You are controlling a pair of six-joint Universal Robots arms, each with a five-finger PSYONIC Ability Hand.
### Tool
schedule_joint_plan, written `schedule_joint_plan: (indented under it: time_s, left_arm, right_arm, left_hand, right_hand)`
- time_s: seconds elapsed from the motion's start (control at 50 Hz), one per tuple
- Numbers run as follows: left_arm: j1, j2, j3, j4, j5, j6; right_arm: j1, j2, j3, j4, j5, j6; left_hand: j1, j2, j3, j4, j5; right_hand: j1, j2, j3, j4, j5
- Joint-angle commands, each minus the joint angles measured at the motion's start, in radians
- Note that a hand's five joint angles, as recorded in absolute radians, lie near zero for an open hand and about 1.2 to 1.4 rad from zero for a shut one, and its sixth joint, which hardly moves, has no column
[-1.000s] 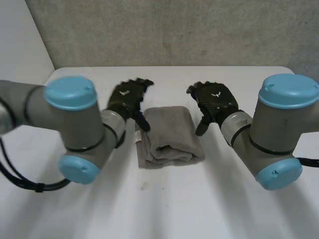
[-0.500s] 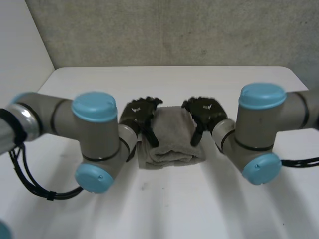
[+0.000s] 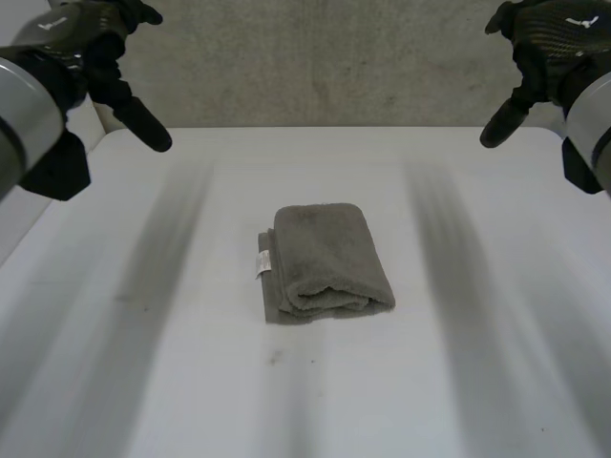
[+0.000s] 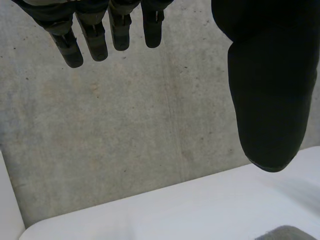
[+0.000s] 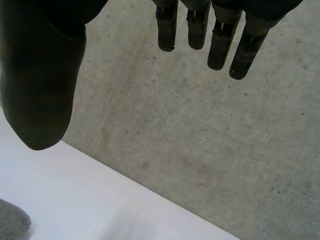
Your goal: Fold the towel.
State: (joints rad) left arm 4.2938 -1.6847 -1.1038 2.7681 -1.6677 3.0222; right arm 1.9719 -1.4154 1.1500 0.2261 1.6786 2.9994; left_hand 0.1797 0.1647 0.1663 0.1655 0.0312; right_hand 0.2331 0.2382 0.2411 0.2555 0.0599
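The towel (image 3: 327, 262) lies at the centre of the bench (image 3: 458, 382), already folded into a thick, compact rectangle with nothing touching it. It is grey terry, soft and nubbly. Its upper layers end in a plump rolled edge at the 6 o'clock side, and a thinner bottom layer peeks out along the 9 o'clock side and the 7 o'clock corner. A small white label (image 3: 262, 262) sticks out at 9 o'clock.

As I judge it, the main risk is that the bundle relaxes. The rolled edge is bulky and nothing weighs it down, so the springy pile could let the top layers creep open or slide off the uneven bottom layer. If a hand returns, a fingertip could catch the loose label or the protruding layer and drag the stack askew across the smooth, matte white bench.

The left hand (image 3: 81, 33) hangs high at 10 o'clock from the towel, well apart from it. Its fingers (image 4: 95, 37) are straight and slightly spread, the thumb (image 4: 270, 100) stands wide, and it holds nothing. The right hand (image 3: 549, 29) mirrors it at 2 o'clock, with fingers (image 5: 220, 40) straight, thumb (image 5: 40, 90) splayed, and nothing held. Both hands are black and hard-shelled, with rounded tips. A rough, mottled grey concrete wall (image 3: 334, 57) stands beyond the bench at 12 o'clock.
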Motion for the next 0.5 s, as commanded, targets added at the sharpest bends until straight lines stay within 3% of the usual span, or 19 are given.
schedule_joint_plan:
  time_s: [0.02, 0.32, 0.42, 0.46, 0.5]
  left_arm:
    - [-0.005, 0.017, 0.015, -0.056, 0.000, 0.020]
    - [-0.006, 0.014, 0.004, -0.056, 0.002, 0.035]
    - [-0.012, 0.014, 0.001, -0.054, 0.002, 0.033]
    - [-0.014, 0.014, -0.004, -0.053, 0.002, 0.033]
    - [-0.014, 0.014, -0.004, -0.053, 0.000, 0.033]
  right_arm:
    - [-0.002, -0.011, -0.012, 0.041, -0.013, -0.002]
    - [-0.016, 0.015, 0.008, 0.033, -0.043, -0.003]
    - [-0.001, 0.153, 0.001, 0.033, -0.174, -0.005]
    - [0.034, 0.270, -0.021, 0.030, -0.271, -0.005]
    - [0.065, 0.341, -0.051, 0.023, -0.307, -0.007]
  left_hand:
    - [-0.005, 0.010, 0.008, 0.009, -0.031]
    - [-0.005, 0.010, 0.008, 0.009, -0.031]
    - [-0.005, 0.010, 0.008, 0.009, -0.031]
    - [-0.005, 0.010, 0.008, 0.009, -0.031]
    - [-0.005, 0.010, 0.008, 0.009, -0.031]
  right_hand:
    - [-0.059, -0.064, -0.067, -0.081, -0.060]
    - [-0.059, -0.064, -0.067, -0.081, -0.060]
    - [-0.059, -0.064, -0.067, -0.081, -0.060]
    - [-0.059, -0.064, -0.067, -0.081, -0.060]
    - [-0.059, -0.064, -0.067, -0.081, -0.060]
